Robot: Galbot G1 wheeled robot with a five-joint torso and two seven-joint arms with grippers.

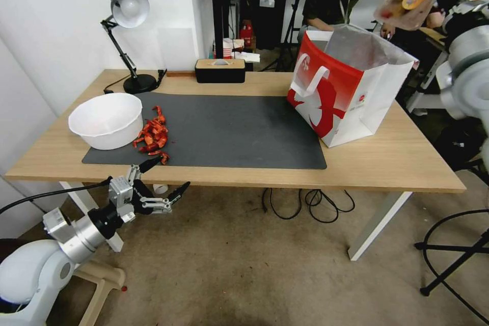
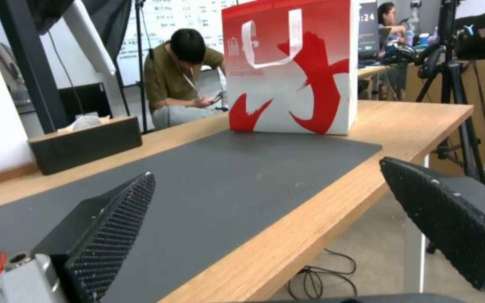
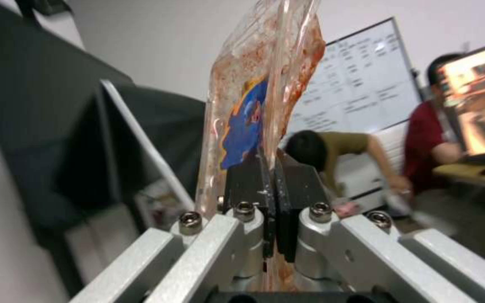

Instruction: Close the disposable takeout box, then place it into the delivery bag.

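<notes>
We see right end effector (image 3: 269,185) raised high above delivery bag (image 1: 351,86), fingers clamped on takeout box (image 3: 254,105), held on edge. Bag stands open near counter (image 1: 397,163) right far edge. Left end effector (image 1: 163,178) spread wide, empty, at counter's near edge; dark mat (image 1: 229,132) bare between.
</notes>
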